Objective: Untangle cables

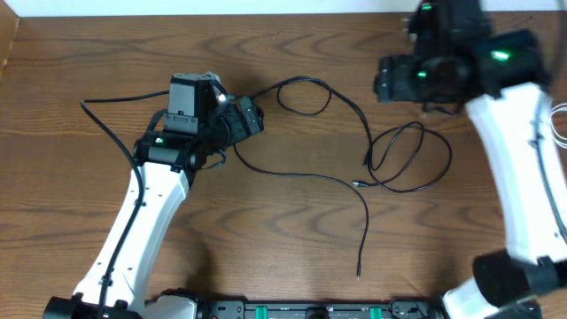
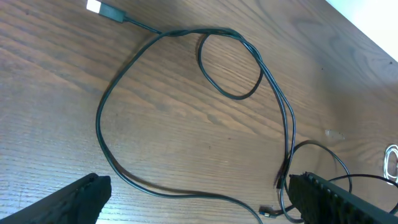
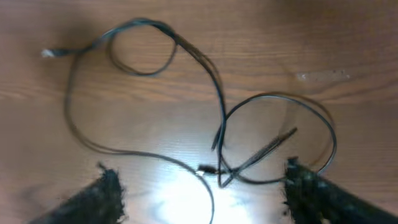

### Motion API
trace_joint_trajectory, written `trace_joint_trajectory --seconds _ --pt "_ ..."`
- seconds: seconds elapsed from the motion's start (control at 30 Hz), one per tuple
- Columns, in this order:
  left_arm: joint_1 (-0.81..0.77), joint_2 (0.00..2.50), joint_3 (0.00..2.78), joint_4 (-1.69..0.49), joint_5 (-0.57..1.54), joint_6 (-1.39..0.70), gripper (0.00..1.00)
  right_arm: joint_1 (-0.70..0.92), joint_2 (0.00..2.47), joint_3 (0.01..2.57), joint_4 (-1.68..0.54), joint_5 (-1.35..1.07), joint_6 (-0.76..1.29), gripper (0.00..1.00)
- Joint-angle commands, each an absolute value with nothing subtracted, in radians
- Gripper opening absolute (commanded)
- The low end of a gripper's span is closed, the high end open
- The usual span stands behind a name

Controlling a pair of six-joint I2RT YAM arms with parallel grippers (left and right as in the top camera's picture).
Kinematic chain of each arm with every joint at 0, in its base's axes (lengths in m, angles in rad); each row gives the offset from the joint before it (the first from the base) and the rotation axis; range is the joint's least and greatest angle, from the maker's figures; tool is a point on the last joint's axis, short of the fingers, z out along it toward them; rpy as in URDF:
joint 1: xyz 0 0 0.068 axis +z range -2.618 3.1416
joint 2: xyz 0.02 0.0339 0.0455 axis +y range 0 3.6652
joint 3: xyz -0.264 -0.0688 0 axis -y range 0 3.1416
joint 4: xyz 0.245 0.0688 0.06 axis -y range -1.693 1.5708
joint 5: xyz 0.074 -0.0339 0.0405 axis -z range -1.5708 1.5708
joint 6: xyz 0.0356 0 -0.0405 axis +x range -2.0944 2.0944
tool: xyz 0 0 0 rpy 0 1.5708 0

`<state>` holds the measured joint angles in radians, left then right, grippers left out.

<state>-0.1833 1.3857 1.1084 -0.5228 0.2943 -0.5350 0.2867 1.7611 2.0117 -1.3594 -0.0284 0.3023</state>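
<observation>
While both stand wide apart and empty — the left pincer over a big loop, the right pincer over crossed strands — the black cables lie tangled on the wooden counter between the arms, a white cable at its right edge.

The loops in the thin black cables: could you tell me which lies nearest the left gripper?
The smaller oval loop of black cable right of the left gripper; the larger loop lies farther right, beside the white right arm.

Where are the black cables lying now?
Overhead, the black cables lie right of centre, between the left pincer and the right arm.
</observation>
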Motion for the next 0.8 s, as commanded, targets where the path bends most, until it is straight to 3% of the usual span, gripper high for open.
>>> trace_joint_trajectory --seconds 0.0,0.23,0.5,0.6,0.67,0.73,0.77 --pt "-0.183 1.387 1.114 -0.523 0.303 -0.539 0.98 0.291 1.847 2.000 -1.291 0.076 0.290 0.75" --pt "-0.183 1.387 1.115 -0.523 0.303 -0.539 0.98 0.290 2.101 2.000 -1.085 -0.039 0.069 0.70" --pt "-0.183 1.387 1.115 -0.523 0.303 -0.539 0.98 0.290 2.300 2.000 -1.081 -0.088 -0.101 0.61" --pt "-0.183 1.387 1.115 -0.523 0.303 -0.539 0.98 0.290 2.361 2.000 -1.089 -0.085 -0.110 0.39" --pt "-0.183 1.387 1.115 -0.523 0.303 -0.539 0.98 0.290 2.364 2.000 -1.096 -0.084 -0.110 0.16" --pt "-0.183 1.387 1.115 -0.523 0.303 -0.539 0.98 0.290 2.351 2.003 -1.101 -0.081 -0.109 0.02" --pt "-0.183 1.387 1.115 -0.523 0.302 -0.539 0.98 0.290 2.341 2.003 -1.104 -0.081 -0.108 0.01"
